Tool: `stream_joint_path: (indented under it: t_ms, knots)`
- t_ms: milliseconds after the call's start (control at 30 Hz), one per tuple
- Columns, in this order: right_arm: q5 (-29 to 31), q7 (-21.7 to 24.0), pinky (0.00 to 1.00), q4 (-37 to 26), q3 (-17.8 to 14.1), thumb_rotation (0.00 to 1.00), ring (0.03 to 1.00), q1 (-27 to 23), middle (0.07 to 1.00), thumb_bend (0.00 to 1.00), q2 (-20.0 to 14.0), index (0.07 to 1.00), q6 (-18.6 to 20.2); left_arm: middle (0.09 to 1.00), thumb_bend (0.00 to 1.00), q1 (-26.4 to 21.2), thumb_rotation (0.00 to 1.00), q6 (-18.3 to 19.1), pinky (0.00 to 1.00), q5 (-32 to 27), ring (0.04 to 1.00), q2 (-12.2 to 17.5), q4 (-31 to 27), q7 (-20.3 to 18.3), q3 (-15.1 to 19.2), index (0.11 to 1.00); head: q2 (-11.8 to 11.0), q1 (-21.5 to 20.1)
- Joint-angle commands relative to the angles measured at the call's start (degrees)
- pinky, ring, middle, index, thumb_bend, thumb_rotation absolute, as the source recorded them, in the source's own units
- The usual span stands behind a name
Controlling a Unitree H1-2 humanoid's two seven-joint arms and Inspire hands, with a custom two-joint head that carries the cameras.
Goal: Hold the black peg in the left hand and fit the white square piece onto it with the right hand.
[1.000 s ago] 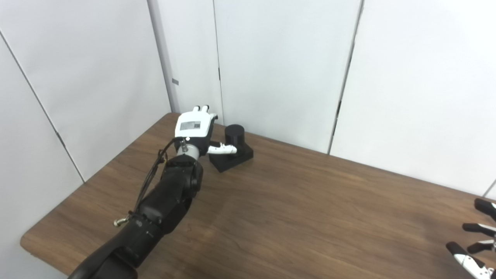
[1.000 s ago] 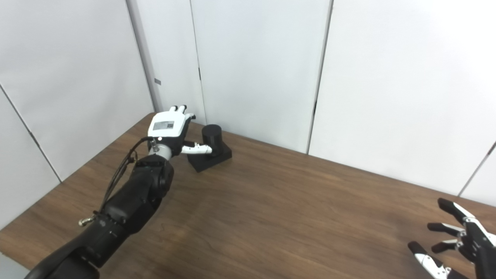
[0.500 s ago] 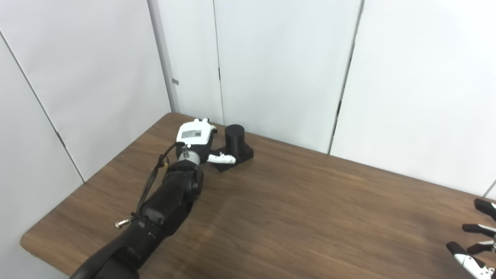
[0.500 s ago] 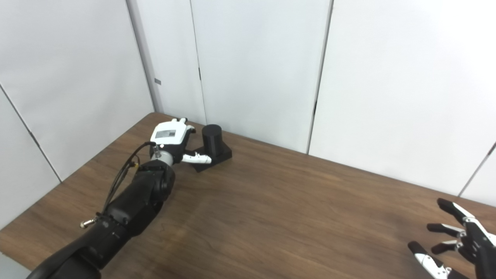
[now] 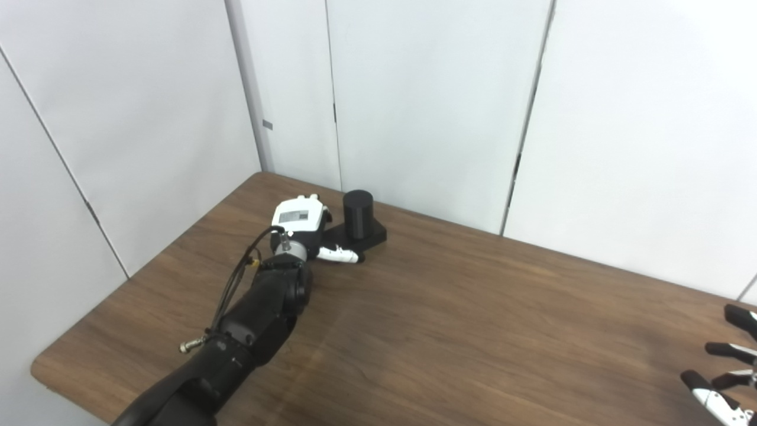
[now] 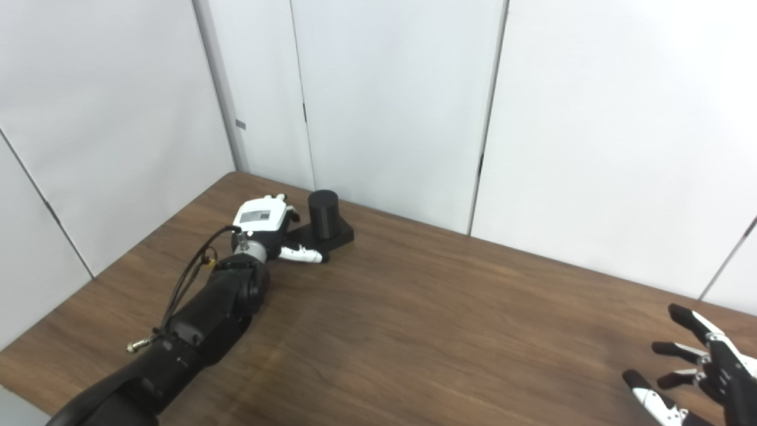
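Since a second ago our left hand (image 5: 298,222) has sunk from above the peg's base to table height, where it now sits low against the near-left side of that base, thumb (image 5: 339,255) stretched out along the front edge. We cannot tell whether the fingers have closed on the base, as the back of the hand hides them in both views; the thumb lies apart from the peg itself. Our peg (image 5: 358,206) stands upright, a black cylinder on a square black base (image 5: 372,237), near the far left corner of the table (image 5: 473,331), close to the wall (image 5: 426,100). Neither the peg nor the base appears to have shifted. Our right hand (image 6: 704,370) waits at the lower right, fingers spread and holding nothing, well apart from the peg. Our right eye view shows more of that hand, including part of its dark palm, while our left eye view catches only the fingertips at the frame edge. We see the white square piece in neither view.
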Motion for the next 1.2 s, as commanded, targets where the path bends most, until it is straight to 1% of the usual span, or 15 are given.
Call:
stream_joint_path:
  t_ms: [0, 100, 200, 300, 433, 533, 633, 733, 800, 900, 933, 1000, 1033, 1067, 1167]
  knots:
    - [1.03, 0.03, 0.41, -2.19, -0.35, 0.0, 0.67, -1.87, 0.856, 0.35, -0.38, 0.816, -1.24, 0.99, 1.0, -3.29, 0.68, -0.84, 0.9, -0.15, 0.994, 0.55, 0.95, 3.21, -0.12, 0.769, 0.06, 0.01]
    - [1.27, 0.13, 0.39, -1.83, -0.33, 0.0, 0.668, -1.84, 0.861, 0.36, -0.58, 0.816, -1.58, 0.981, 1.0, -3.59, 0.66, -1.46, 0.89, -0.96, 0.987, -0.03, 3.55, 5.78, -0.39, 0.765, -0.07, 0.0]
    - [0.88, 0.03, 0.41, -1.78, -0.3, 0.0, 0.661, -1.95, 0.857, 0.36, -0.72, 0.818, -1.48, 0.979, 1.0, -4.21, 0.63, -1.3, 0.89, -1.91, 0.99, -0.35, 5.67, 7.03, -0.74, 0.763, -0.08, -0.07]
    - [0.72, 0.09, 0.42, -2.15, -0.25, 0.0, 0.658, -2.02, 0.857, 0.35, -0.68, 0.815, -0.95, 0.973, 1.0, -4.63, 0.6, -2.52, 0.89, -3.52, 0.99, -0.6, 7.95, 8.55, -0.63, 0.756, -0.09, -0.07]
    - [1.06, 0.2, 0.39, -2.34, -0.2, 0.0, 0.648, -1.98, 0.859, 0.35, -0.61, 0.804, -1.21, 0.965, 1.0, -4.93, 0.6, -3.96, 0.89, -5.28, 0.983, -0.78, 10.76, 10.45, -0.9, 0.762, -0.04, -0.06]
    - [0.98, 0.17, 0.41, -2.44, -0.27, 0.0, 0.649, -1.84, 0.866, 0.36, -0.66, 0.814, -1.15, 0.974, 1.0, -4.9, 0.59, -4.03, 0.9, -6.63, 0.995, -0.76, 11.18, 9.64, -1.17, 0.766, 0.04, -0.06]
    - [0.76, 0.16, 0.42, -2.76, -0.22, 0.0, 0.65, -1.8, 0.864, 0.35, -0.66, 0.81, -1.1, 0.997, 0.98, -4.87, 0.51, -4.03, 0.92, -7.92, 1.0, -0.51, 10.77, 7.89, -1.49, 0.782, 0.19, -0.3]
    - [0.82, 0.16, 0.39, -2.95, -0.16, 0.0, 0.638, -1.82, 0.859, 0.34, -0.58, 0.794, -1.31, 1.0, 0.96, -4.76, 0.44, -5.69, 0.92, -9.52, 1.0, -0.34, 10.6, 8.04, -1.46, 0.77, 0.38, -0.15]
    - [0.96, 0.22, 0.39, -3.3, -0.14, 0.0, 0.634, -1.84, 0.859, 0.35, -0.46, 0.786, -1.01, 1.0, 0.91, -4.56, 0.39, -7.44, 0.94, -10.71, 1.0, 0.12, 10.1, 7.48, -1.68, 0.748, 0.47, -0.21]
    - [0.9, 0.25, 0.4, -3.49, -0.18, 0.0, 0.637, -1.9, 0.86, 0.35, -0.49, 0.788, -0.77, 0.994, 0.86, -4.4, 0.34, -8.75, 0.96, -11.83, 1.0, 0.86, 9.26, 5.72, -2.44, 0.697, 0.6, -0.33]
    - [0.82, 0.28, 0.4, -3.72, -0.17, 0.0, 0.636, -1.93, 0.858, 0.35, -0.47, 0.786, -0.52, 0.979, 0.82, -4.23, 0.29, -9.49, 0.99, -12.44, 1.0, 1.05, 8.95, 5.26, -2.47, 0.659, 0.66, -0.33]
    - [0.64, 0.35, 0.4, -4.23, -0.09, 0.0, 0.633, -1.99, 0.857, 0.35, -0.4, 0.783, 0.03, 0.954, 0.79, -3.91, 0.21, -10.86, 1.0, -13.69, 1.0, 1.31, 8.64, 4.47, -2.44, 0.597, 0.76, -0.32]
    - [0.59, 0.4, 0.4, -4.42, -0.04, 0.0, 0.631, -2.02, 0.856, 0.34, -0.38, 0.783, 0.25, 0.945, 0.63, -3.91, 0.13, -11.03, 1.0, -13.98, 1.0, 1.41, 8.68, 3.87, -2.61, 0.534, 0.76, -0.32]
    - [0.55, 0.43, 0.4, -4.52, 0.0, 0.0, 0.629, -2.04, 0.855, 0.34, -0.37, 0.782, 0.38, 0.934, 0.58, -3.93, 0.1, -11.06, 1.0, -14.12, 1.0, 1.48, 8.72, 3.42, -2.75, 0.511, 0.76, -0.32]
    - [0.8, 0.44, 0.38, -4.35, 0.03, 0.0, 0.622, -2.13, 0.853, 0.34, -0.38, 0.779, 0.09, 0.898, 0.53, -4.21, 0.07, -12.12, 1.0, -14.46, 0.971, 1.81, 9.56, 2.33, -3.62, 0.486, 1.07, -0.33]
